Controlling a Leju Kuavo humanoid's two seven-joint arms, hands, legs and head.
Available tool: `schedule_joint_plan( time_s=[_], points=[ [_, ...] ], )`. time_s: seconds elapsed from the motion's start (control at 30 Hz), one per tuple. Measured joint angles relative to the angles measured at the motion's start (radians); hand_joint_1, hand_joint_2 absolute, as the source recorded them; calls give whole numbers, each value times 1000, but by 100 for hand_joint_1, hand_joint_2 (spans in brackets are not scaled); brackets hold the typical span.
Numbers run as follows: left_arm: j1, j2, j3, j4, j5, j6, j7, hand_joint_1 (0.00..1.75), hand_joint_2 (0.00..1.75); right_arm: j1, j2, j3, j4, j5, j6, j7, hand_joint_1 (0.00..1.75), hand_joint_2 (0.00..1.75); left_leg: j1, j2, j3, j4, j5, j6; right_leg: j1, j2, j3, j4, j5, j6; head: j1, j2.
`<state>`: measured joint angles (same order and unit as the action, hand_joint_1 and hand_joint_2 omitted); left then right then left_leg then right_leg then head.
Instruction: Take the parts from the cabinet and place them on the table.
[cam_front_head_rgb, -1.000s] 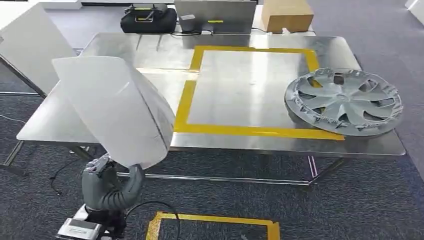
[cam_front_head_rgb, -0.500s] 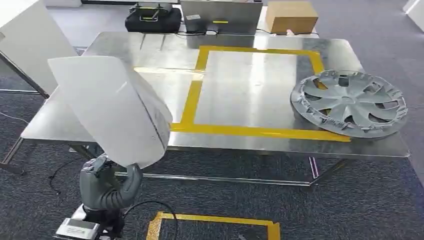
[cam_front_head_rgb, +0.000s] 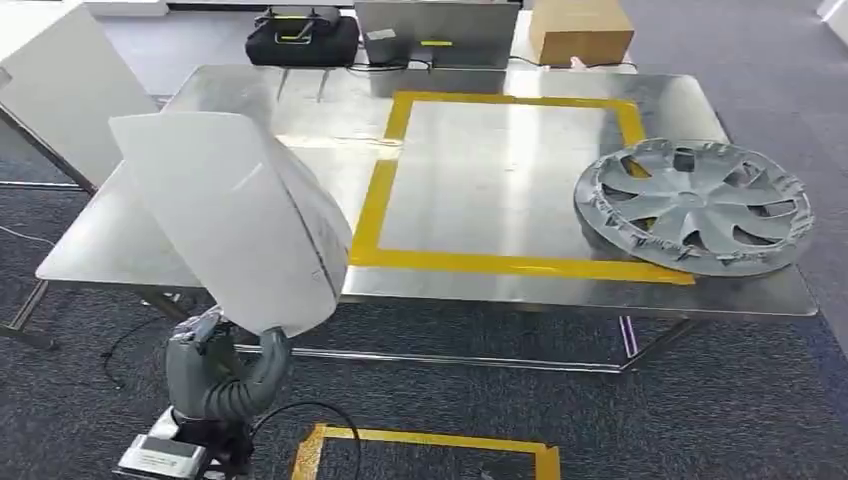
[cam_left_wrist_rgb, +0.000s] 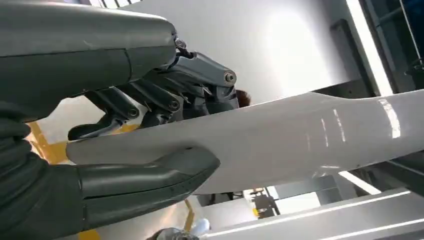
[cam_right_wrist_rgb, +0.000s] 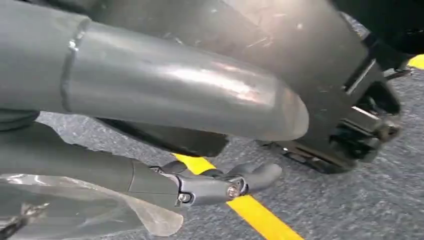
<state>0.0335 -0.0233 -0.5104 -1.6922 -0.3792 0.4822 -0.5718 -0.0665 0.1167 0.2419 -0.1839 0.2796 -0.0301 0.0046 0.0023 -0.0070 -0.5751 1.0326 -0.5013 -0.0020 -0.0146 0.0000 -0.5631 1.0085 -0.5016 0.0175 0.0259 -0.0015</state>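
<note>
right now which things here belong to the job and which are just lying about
Job: white panel held by left hand; wheel cover on the steel table; yellow tape square.
Lying about: black bag; cardboard box; white board.

The head view looks forward and down from high over the steel table (cam_front_head_rgb: 500, 290); the left wrist view sits close behind the left hand (cam_left_wrist_rgb: 150, 130), sharing its white panel (cam_front_head_rgb: 235, 215); the right wrist view faces the carpet (cam_right_wrist_rgb: 350, 200) closely.

The right hand (cam_right_wrist_rgb: 165, 150) is hanging over the grey carpet floor (cam_right_wrist_rgb: 320, 210). Its fingers are holding nothing. A yellow tape line (cam_right_wrist_rgb: 255, 212) is running across the floor under it.
</note>
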Motion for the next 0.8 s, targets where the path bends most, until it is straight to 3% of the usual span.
schedule_joint_plan(
  time_s=[0.03,0.1,0.13,0.17,0.2,0.23,0.27,0.3,0.33,0.37,0.47,0.53,0.63,0.67,0.7,0.73,0.8],
  points=[
    [-1,0,0,0,0,0,0,175,175,-1,0,0,0,0,0,0,0,0,0,2,-15,37,-27,-5,0,-1,2,0,-1,-6,-7,0],
    [1,0,0,0,0,0,0,175,175,-2,0,0,0,0,0,0,0,0,4,2,-84,191,-100,-13,1,-3,3,0,-3,-10,-7,0],
    [2,1,0,0,0,0,0,175,175,-1,0,0,0,0,0,0,0,0,4,2,-119,263,-126,-14,2,-4,3,0,-4,-12,-7,0],
    [3,2,0,1,0,0,0,175,175,0,0,0,0,0,0,0,0,0,4,2,-138,300,-129,-14,2,-4,3,1,-4,-12,-7,0],
    [3,3,0,2,0,0,0,175,175,0,0,0,0,0,0,0,0,0,4,2,-132,286,-106,-12,3,-4,5,1,-5,-12,-7,0],
    [2,3,0,2,0,0,0,175,175,0,0,0,0,0,0,0,0,0,4,2,-107,230,-64,-8,3,-3,8,1,-6,-13,-8,0],
    [2,3,0,2,0,0,0,175,175,-1,0,0,0,0,0,0,0,0,3,2,-74,157,-23,-3,4,-1,11,0,-7,-12,-7,0],
    [1,3,0,2,0,0,0,175,175,-1,0,0,0,0,0,0,0,0,2,2,-23,49,29,5,4,-1,16,0,-9,-11,-8,0],
    [1,3,0,2,0,0,0,175,175,-1,0,0,0,0,0,0,0,0,-2,2,1,9,14,9,6,-1,16,-1,-11,-8,-6,0],
    [0,2,0,2,0,0,0,175,175,-3,0,0,0,0,0,0,0,0,-5,2,4,-14,15,11,9,-1,10,3,-12,-2,-8,0],
    [2,3,0,2,0,0,0,175,175,-2,0,0,0,0,0,0,0,0,-8,1,-3,-13,16,20,5,-4,11,-7,-7,15,-6,0],
    [0,0,0,2,0,0,0,175,175,-3,0,0,0,0,0,0,0,0,2,3,8,-29,23,31,6,-2,-5,20,-34,24,-3,0],
    [0,0,0,2,0,0,0,175,175,-2,0,-1,0,0,0,0,0,0,0,4,7,-29,20,38,3,-1,-112,239,-134,33,0,0],
    [1,0,0,2,0,0,0,175,175,0,0,0,0,0,1,0,0,0,0,4,8,-28,19,39,3,-1,-146,300,-146,36,2,0],
    [1,0,0,2,0,0,0,175,175,1,0,0,0,0,2,0,0,0,0,4,9,-28,18,40,3,-1,-153,304,-132,37,1,0],
    [1,0,0,2,0,0,0,175,175,1,0,0,0,0,2,0,0,0,0,2,12,-28,16,39,3,-1,-136,257,-91,37,1,0],
    [1,0,0,2,0,1,0,175,175,-1,0,0,0,1,2,0,0,0,0,1,19,-25,10,36,3,-2,-55,83,5,32,1,0]
  ],
)
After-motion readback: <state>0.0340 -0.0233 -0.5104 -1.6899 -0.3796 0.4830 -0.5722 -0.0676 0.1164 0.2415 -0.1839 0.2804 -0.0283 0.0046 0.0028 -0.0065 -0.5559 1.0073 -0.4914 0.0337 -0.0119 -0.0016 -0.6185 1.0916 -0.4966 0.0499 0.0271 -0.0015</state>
